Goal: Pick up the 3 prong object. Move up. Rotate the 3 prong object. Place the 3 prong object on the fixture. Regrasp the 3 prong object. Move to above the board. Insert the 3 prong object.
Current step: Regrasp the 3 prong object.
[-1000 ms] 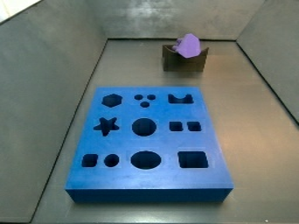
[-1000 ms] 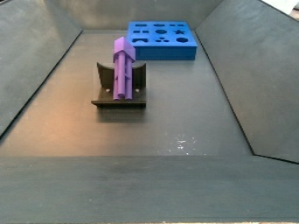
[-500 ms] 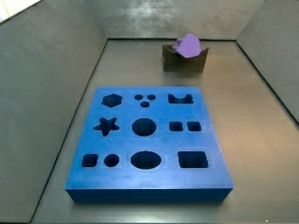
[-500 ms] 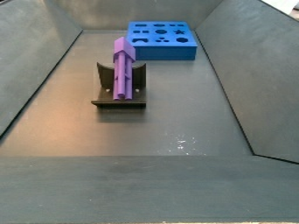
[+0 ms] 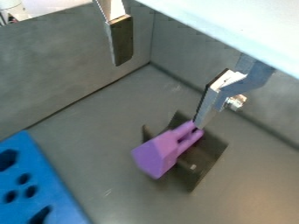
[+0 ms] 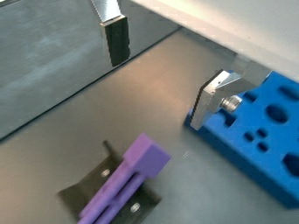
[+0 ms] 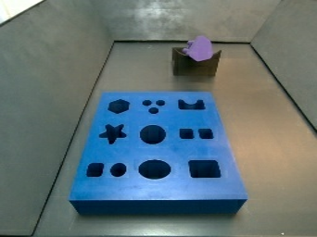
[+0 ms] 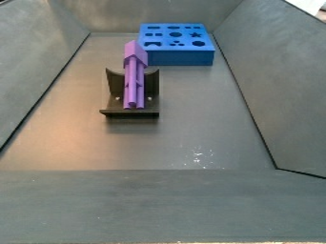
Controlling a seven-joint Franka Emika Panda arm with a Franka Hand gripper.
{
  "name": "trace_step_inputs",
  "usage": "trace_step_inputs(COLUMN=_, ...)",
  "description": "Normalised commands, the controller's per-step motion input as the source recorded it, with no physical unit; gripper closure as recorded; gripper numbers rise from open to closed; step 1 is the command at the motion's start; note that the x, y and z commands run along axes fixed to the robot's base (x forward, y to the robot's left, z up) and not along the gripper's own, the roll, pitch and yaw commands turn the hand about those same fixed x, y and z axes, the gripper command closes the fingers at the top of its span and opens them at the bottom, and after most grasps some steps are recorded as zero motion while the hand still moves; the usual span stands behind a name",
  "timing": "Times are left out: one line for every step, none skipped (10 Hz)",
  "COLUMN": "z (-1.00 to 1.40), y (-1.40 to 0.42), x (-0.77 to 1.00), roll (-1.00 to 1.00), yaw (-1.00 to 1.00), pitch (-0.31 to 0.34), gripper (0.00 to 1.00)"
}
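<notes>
From my remote station I count one 3 prong object (image 8: 135, 69), one fixture (image 8: 129, 98) and one board (image 7: 158, 150) on the grey floor (image 8: 192, 124) of the bin — and one gripper (image 5: 163, 61), seen only in the wrist views. The light-purple piece rests in the fixture, leaning at a slant: in a side view its long axis runs from the low end at the base plate up to the raised end above the bracket, pointing toward the board behind it. It is a slim elongated block with a wider blunt head at the raised end; I can make out the prongs. In a side view (image 7: 199, 46) only its head shows above the dark bracket (image 7: 196, 59), well apart from the board. The board is a flat blue block, and I count thirteen cut-outs in its top, a star and an oval among them.

The gripper hangs above the fixture with its jaws spread wide and nothing between them — one silver finger (image 5: 215, 98) appears just beside the piece's prong tips, its partner (image 5: 121, 37) far off. In a wrist view the fingers (image 6: 115, 35) likewise stand apart over the piece (image 6: 122, 179), with the board (image 6: 267, 131) alongside.
</notes>
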Motion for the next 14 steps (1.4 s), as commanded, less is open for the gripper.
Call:
trace_step_inputs(z=0.01, y=-0.02, x=0.01, roll=1.00, yaw=0.04, pitch=0.019, gripper=0.00)
trace_step_inputs(z=0.00, y=-0.02, x=0.02, roll=1.00, yaw=0.05, pitch=0.028, gripper=0.00)
trace_step_inputs(z=0.00, y=-0.02, x=0.04, roll=1.00, yaw=0.05, pitch=0.035, gripper=0.00)
trace_step_inputs(z=-0.01, y=-0.03, x=0.05, roll=1.00, yaw=0.05, pitch=0.048, gripper=0.00)
trace_step_inputs(z=-0.01, y=-0.03, x=0.06, roll=1.00, yaw=0.05, pitch=0.055, gripper=0.00)
trace_step_inputs(z=-0.01, y=-0.03, x=0.08, roll=1.00, yaw=0.06, pitch=0.075, gripper=0.00)
trace_step_inputs(z=-0.01, y=-0.04, x=0.09, roll=1.00, yaw=0.07, pitch=0.093, gripper=0.00)
trace_step_inputs(z=-0.01, y=-0.04, x=0.10, roll=1.00, yaw=0.08, pitch=0.113, gripper=0.00)
trace_step_inputs(z=-0.01, y=-0.05, x=0.11, roll=1.00, yaw=0.09, pitch=0.143, gripper=0.00)
trace_step_inputs(z=-0.01, y=-0.05, x=0.12, roll=1.00, yaw=0.11, pitch=0.169, gripper=0.00)
trace_step_inputs(z=-0.01, y=-0.05, x=0.12, roll=1.00, yaw=0.14, pitch=0.192, gripper=0.00)
trace_step_inputs(z=-0.01, y=-0.05, x=0.13, roll=0.98, yaw=0.20, pitch=0.220, gripper=0.00)
trace_step_inputs(z=-0.01, y=-0.06, x=0.14, roll=0.80, yaw=0.21, pitch=0.199, gripper=0.00)
trace_step_inputs(z=-0.01, y=-0.06, x=0.14, roll=0.69, yaw=0.22, pitch=0.180, gripper=0.00)
